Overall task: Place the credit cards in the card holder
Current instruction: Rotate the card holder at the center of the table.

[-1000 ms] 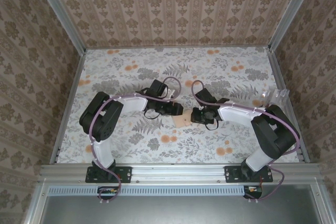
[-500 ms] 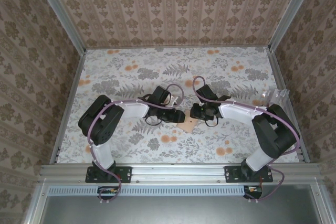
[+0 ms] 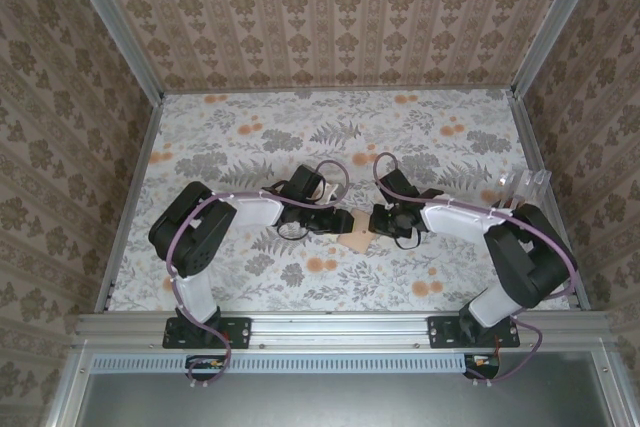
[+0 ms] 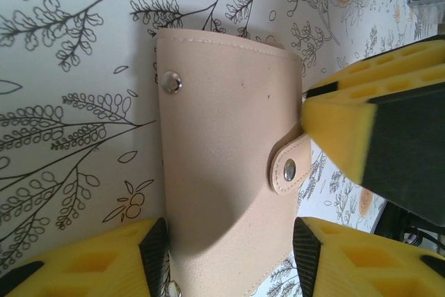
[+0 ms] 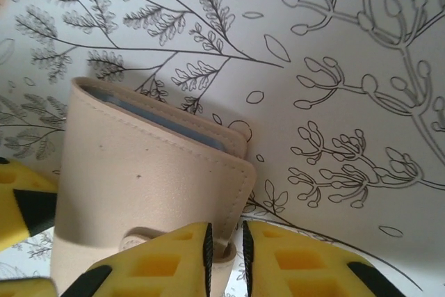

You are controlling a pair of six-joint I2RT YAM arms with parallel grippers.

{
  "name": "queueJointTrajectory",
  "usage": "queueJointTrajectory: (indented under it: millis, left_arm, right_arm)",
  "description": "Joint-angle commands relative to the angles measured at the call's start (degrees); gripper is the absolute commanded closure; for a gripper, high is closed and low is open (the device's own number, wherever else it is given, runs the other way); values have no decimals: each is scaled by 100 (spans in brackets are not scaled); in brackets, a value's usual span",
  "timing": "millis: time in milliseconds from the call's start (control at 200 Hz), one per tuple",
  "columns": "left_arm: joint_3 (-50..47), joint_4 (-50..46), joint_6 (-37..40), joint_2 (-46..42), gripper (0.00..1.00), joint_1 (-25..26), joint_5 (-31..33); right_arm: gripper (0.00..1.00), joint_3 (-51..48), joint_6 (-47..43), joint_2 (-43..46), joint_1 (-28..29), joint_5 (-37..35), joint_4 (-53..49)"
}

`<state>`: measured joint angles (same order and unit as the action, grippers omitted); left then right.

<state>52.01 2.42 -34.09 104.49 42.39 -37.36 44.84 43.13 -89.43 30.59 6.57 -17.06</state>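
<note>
A tan folding wallet [image 3: 357, 241] lies mid-table between both grippers, snapped shut by a strap [image 4: 288, 168]. My left gripper [image 4: 229, 241] is open and straddles its near end: the left pad [image 4: 154, 245] is at the edge, the right pad stands apart. My right gripper [image 5: 226, 248] is pinched on the strap's tip at the wallet's [image 5: 139, 172] corner. A grey-blue inner layer [image 5: 153, 117] shows along the fold. The credit cards are hidden. The clear card holder [image 3: 527, 185] stands at the table's right edge, far from both grippers.
The right gripper's yellow finger [image 4: 348, 130] crowds the wallet's strap side in the left wrist view. Floral table cover [image 3: 300, 137] stretches open behind the arms. Metal rails [image 3: 130, 197] and patterned walls bound the table on three sides.
The left gripper has shifted a little at the wallet, which has slid slightly toward the near edge. The right jaws have narrowed onto the strap.
</note>
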Motion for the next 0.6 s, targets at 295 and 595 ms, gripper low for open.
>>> queueJointTrajectory:
  millis: [295,595]
  left_arm:
    - [-176,564,-342,-32,53,-12,208]
    - [-473,1000,-670,-526,58,-23,425]
  right_arm:
    - [79,377,-146,-557,8,118,-5]
    - [77,637,-347,-489,9,-188,-389]
